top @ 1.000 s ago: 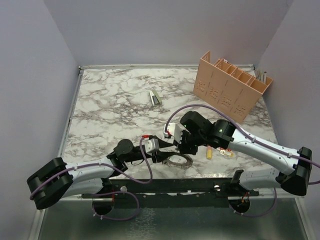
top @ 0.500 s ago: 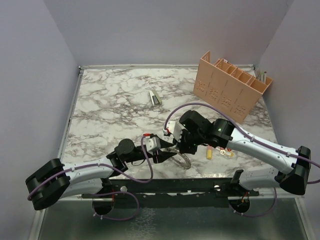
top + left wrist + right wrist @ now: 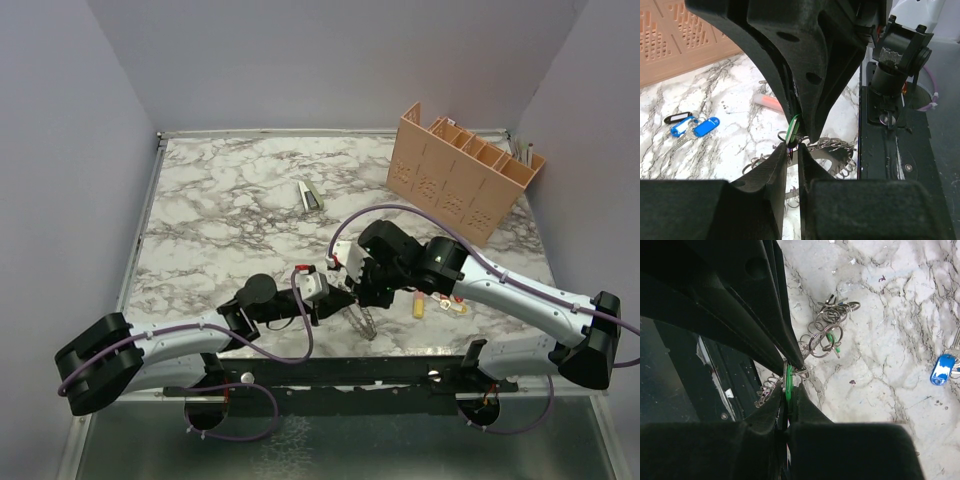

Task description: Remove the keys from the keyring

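Step in hand, as I read it: working one key off the keyring (image 3: 368,322); nothing from that pinch is free yet.

Keyring is at 6 o'clock of the table (image 3: 220,220), near the front edge, just under both grippers; can't tell if its lower rim touches the marble.

Right gripper (image 3: 362,296) comes in from 3 o'clock, clamped tight on the green key (image 3: 788,379); the green head shows flat between its fingers in the right wrist view.

Left gripper (image 3: 338,298) comes in from 9 o'clock, tips touching or just beside the right one's; jaws stand narrow, only a slit between them, right at the small ring under the green head; I can't tell whether it bites metal or only brackets it.

Blue keys (image 3: 692,126) lie loose on the marble at 9 o'clock in the left wrist view, well apart from the pinch; a heap of small rings (image 3: 826,332) lies at 12 o'clock of the right fingertips; the red and yellow tags (image 3: 420,305) sit under the right forearm.

Next move, my call: left needs a firm hold on the coil so it can't swing; then right walks the green key round the band to the open end; short twist, not a straight pull.
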Robot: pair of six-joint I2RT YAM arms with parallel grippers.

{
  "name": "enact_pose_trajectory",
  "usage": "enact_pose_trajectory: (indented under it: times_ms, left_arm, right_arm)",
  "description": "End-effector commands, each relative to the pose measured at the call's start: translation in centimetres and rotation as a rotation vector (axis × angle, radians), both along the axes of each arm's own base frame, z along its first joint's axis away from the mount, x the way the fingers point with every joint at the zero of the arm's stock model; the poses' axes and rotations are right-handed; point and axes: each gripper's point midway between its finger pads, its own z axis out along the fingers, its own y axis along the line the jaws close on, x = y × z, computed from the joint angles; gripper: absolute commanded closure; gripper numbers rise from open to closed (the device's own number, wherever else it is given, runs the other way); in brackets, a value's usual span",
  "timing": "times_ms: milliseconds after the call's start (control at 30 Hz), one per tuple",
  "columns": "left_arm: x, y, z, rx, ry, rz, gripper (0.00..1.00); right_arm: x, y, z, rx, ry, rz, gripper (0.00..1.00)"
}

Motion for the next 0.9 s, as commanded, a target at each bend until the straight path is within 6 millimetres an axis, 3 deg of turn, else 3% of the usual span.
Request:
enact_pose_trajectory:
  times_ms: [0, 167, 333, 867]
  left_arm:
    - [0.3, -0.5, 0.2, 0.011, -0.007, 0.005, 0.86]
    - [0.1, -0.6, -0.4, 0.03, -0.005, -0.009, 0.87]
    - [0.0, -0.8, -0.7, 0.038, 0.0, -0.023, 1.0]
    - [-3.2, -0.7, -1.1, 0.05, -0.076, -0.197, 1.0]
  right_arm:
    - [0.4, 0.4, 1.5, 0.036, -0.016, -0.02, 0.99]
    - [0.3, 0.2, 1.6, 0.042, -0.017, -0.036, 0.99]
    - [0.5, -0.3, 1.4, 0.025, -0.022, -0.057, 0.99]
    - [0.7, -2.4, -1.2, -0.045, -0.015, -0.059, 0.99]
